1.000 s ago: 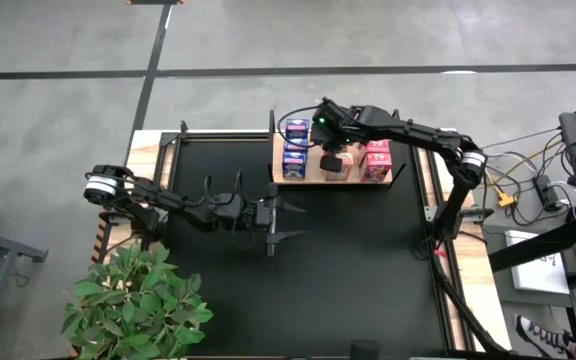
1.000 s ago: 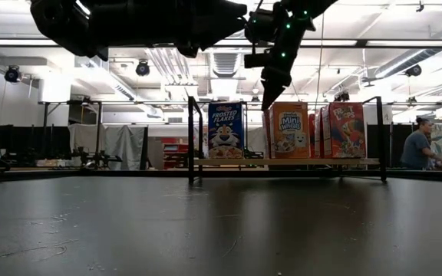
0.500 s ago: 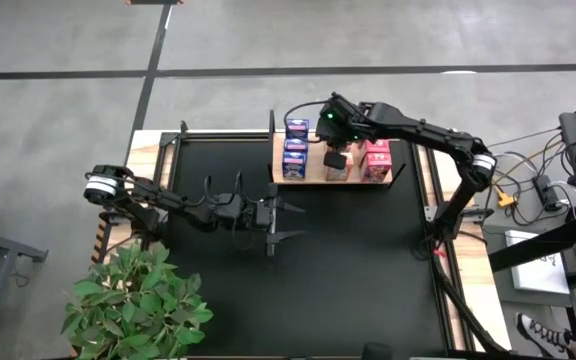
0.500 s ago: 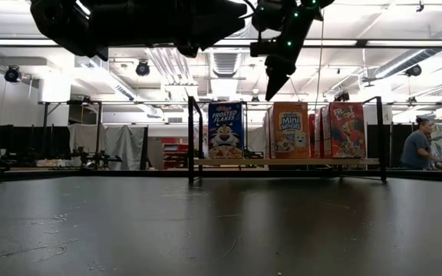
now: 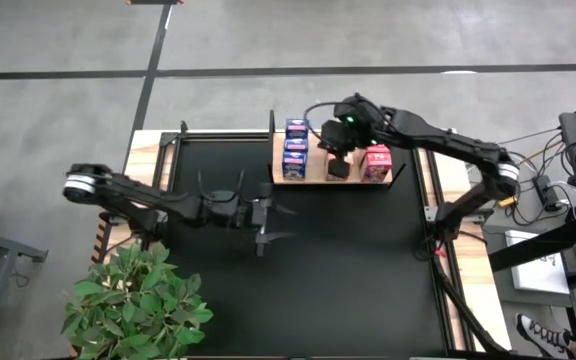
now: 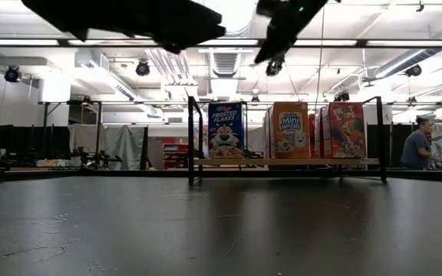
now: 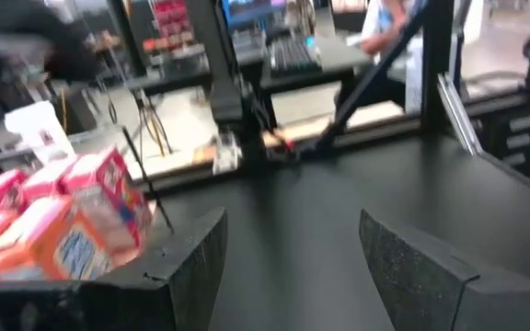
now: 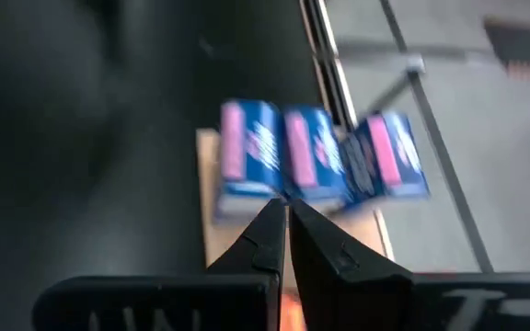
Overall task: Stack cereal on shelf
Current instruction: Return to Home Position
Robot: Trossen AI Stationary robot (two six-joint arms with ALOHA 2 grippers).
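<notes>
The orange cereal boxes (image 6: 290, 130) are mostly hidden from above by the right arm (image 5: 438, 135); at least two are made out, in the left wrist view. Three blue cereal boxes (image 5: 295, 150) are counted at the left end of the shelf (image 6: 244, 162), which is set at the far edge of the surface (image 5: 348, 260). The red-pink cereal boxes (image 5: 376, 160) at the right end are partly covered and cannot be counted. The right tool (image 8: 285, 210) is held clenched and empty above the shelf. The left tool (image 7: 293, 230) is spread and empty over the surface.

Leafy green plant (image 5: 133, 300) at the bench's seven o'clock corner, black mat (image 5: 358, 275) covering the wooden bench (image 5: 144, 148), tangled cables (image 5: 530, 188) at three o'clock, grey lined floor (image 5: 68, 50) towards twelve, person (image 6: 418, 149) in the room beyond at three o'clock.
</notes>
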